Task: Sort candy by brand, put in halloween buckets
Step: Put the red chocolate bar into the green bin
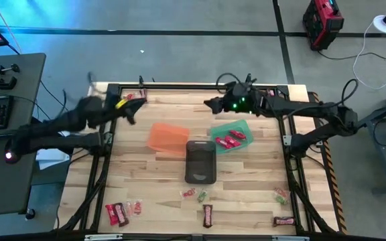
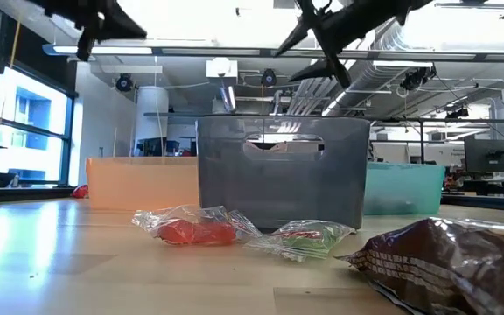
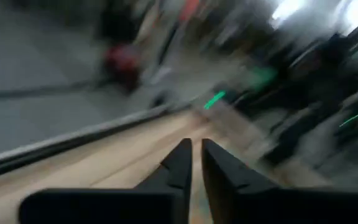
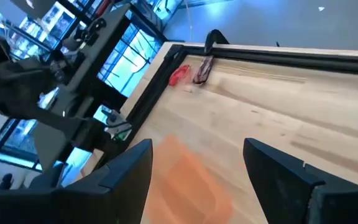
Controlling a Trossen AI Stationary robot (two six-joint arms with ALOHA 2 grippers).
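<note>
brown bar wrapper (image 2: 449, 254) nearest lens, red (image 2: 195, 229) and green (image 2: 309, 236) pieces just before grey bucket (image 1: 200, 161). orange bucket (image 1: 166, 137), green bucket (image 1: 232, 135) flank grey one; red candies already in green. right gripper (image 1: 213, 104) aloft beyond grey bucket, fingers spread, empty, seemingly post-drop. left gripper (image 1: 129, 110) beyond orange bucket, fingers nearly together, holding nothing visible. more candy (image 1: 118, 213) near table front, unobstructed.

1. We see the right gripper (image 4: 197, 163) with its two dark fingers (image 4: 126, 171) spread wide apart and nothing between them.
2. Beyond the gap lies the translucent orange bucket (image 4: 188, 174) on the wooden table (image 4: 278, 118).
3. Near the table's far corner we see a red candy (image 4: 179, 75) just beside a dark brown bar (image 4: 202, 70), both close to the black edge rail (image 4: 272, 55).
4. The left arm (image 4: 23, 81) shows off the table's side.
</note>
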